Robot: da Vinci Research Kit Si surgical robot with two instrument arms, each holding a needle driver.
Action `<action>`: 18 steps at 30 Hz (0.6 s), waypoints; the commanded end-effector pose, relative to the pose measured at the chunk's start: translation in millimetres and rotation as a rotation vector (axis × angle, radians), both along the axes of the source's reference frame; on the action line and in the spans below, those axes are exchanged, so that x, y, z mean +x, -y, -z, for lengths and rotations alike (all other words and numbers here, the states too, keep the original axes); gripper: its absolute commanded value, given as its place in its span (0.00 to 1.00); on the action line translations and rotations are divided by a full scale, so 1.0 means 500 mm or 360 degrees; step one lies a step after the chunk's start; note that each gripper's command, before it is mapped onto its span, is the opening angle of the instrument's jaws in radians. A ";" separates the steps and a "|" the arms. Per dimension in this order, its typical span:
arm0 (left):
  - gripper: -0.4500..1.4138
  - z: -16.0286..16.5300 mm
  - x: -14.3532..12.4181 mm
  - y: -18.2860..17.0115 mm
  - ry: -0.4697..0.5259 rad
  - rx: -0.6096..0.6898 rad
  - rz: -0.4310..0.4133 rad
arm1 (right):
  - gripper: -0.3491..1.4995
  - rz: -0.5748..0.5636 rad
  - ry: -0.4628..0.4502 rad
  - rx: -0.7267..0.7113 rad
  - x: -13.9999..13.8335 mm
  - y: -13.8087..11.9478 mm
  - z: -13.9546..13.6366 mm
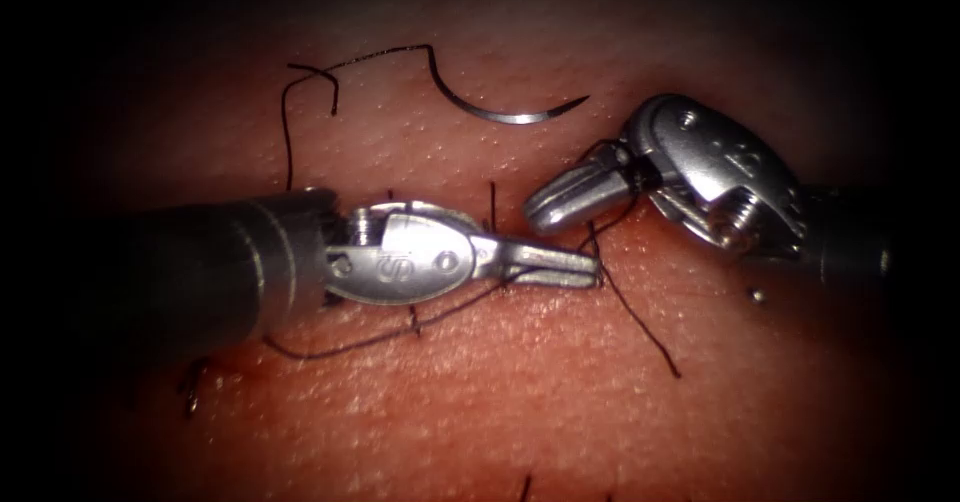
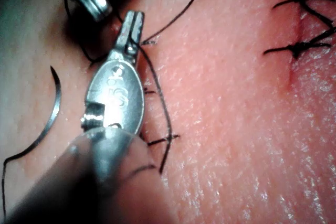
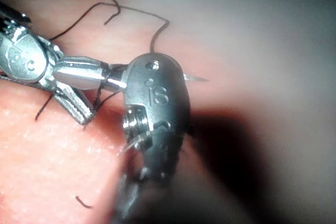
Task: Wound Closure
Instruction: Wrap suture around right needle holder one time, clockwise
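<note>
1. The needle (image 1: 505,112) lies loose on the tissue (image 1: 520,402), held by no tool.
2. The left tool (image 1: 590,267) has its fingers pressed together, pinching the thread (image 1: 640,322).
3. The right tool (image 1: 535,212) has its fingers pressed together, with thread wrapped around them.

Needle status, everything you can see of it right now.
The needle is a thin, dark, shiny curved metal piece lying loose on the tissue, above both tools, held by neither and not in the tissue. Its point faces right; the thread trails from its left end. It also shows beside the left tool in the left wrist view.
</note>
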State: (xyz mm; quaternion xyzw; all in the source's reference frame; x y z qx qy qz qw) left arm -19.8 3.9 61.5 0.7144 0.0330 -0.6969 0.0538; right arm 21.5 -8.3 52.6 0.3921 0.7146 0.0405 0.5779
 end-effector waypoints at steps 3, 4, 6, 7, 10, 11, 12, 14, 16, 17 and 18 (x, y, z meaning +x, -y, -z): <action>0.00 -0.0018 -0.0011 -0.0013 0.0000 -0.0005 0.0003 | 0.00 0.0121 0.0040 -0.0070 -0.0005 -0.0003 -0.0010; 0.00 -0.0028 -0.0013 -0.0019 -0.0002 0.0011 0.0011 | 0.00 0.0229 0.0095 -0.0168 -0.0013 0.0004 -0.0010; 0.00 -0.0035 -0.0016 -0.0021 -0.0009 0.0008 0.0011 | 0.00 0.0322 0.0149 -0.0240 -0.0018 0.0013 -0.0012; 0.00 -0.0038 -0.0017 -0.0022 -0.0009 0.0006 0.0011 | 0.00 0.0378 0.0186 -0.0274 -0.0020 0.0019 -0.0013; 0.00 -0.0048 -0.0021 -0.0020 -0.0027 0.0019 0.0000 | 0.00 0.0495 0.0244 -0.0399 -0.0025 0.0032 -0.0017; 0.00 -0.0051 -0.0022 -0.0019 -0.0031 0.0017 -0.0004 | 0.00 0.0525 0.0247 -0.0451 -0.0026 0.0034 -0.0018; 0.00 -0.0053 -0.0022 -0.0018 -0.0032 0.0024 -0.0005 | 0.00 0.0556 0.0248 -0.0491 -0.0026 0.0034 -0.0019; 0.00 -0.0055 -0.0020 -0.0015 -0.0040 0.0030 -0.0008 | 0.00 0.0619 0.0247 -0.0585 -0.0027 0.0035 -0.0021; 0.00 -0.0056 -0.0017 -0.0013 -0.0042 0.0029 -0.0008 | 0.14 0.0645 0.0223 -0.0642 -0.0031 0.0044 -0.0024; 0.00 -0.0056 -0.0016 -0.0013 -0.0045 0.0029 -0.0006 | 0.44 0.0652 0.0217 -0.0654 -0.0032 0.0058 -0.0025; 0.00 -0.0057 -0.0016 -0.0014 -0.0049 0.0029 -0.0004 | 0.52 0.0656 0.0214 -0.0660 -0.0032 0.0066 -0.0025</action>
